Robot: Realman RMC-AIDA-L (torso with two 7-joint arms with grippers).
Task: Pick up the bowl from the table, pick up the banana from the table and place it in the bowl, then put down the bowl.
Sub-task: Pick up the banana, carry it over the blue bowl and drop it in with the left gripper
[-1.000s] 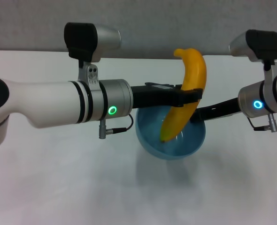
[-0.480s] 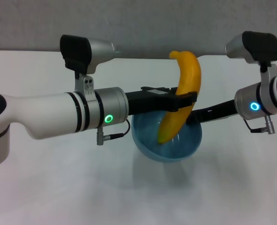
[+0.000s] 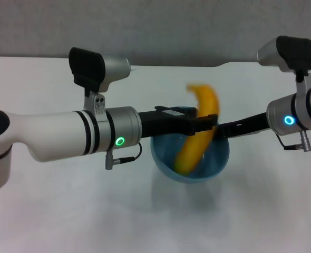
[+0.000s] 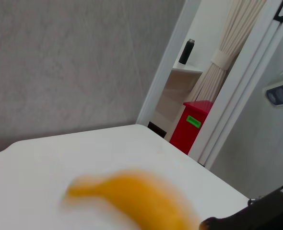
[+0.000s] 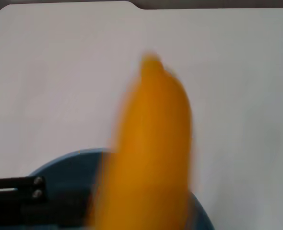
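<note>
Left gripper [image 3: 205,122]: reaching across above the bowl, fingers opening, the banana let go.
Right gripper [image 3: 222,129]: coming in from the right to the bowl's rim; its fingers are closed.
Banana [image 3: 197,132]: standing nearly upright, blurred, lower end inside the bowl.
Bowl [image 3: 166,158]: sitting above the table [image 3: 50,211].
Risk: being longer than the bowl's width, the banana may still tip out.
</note>
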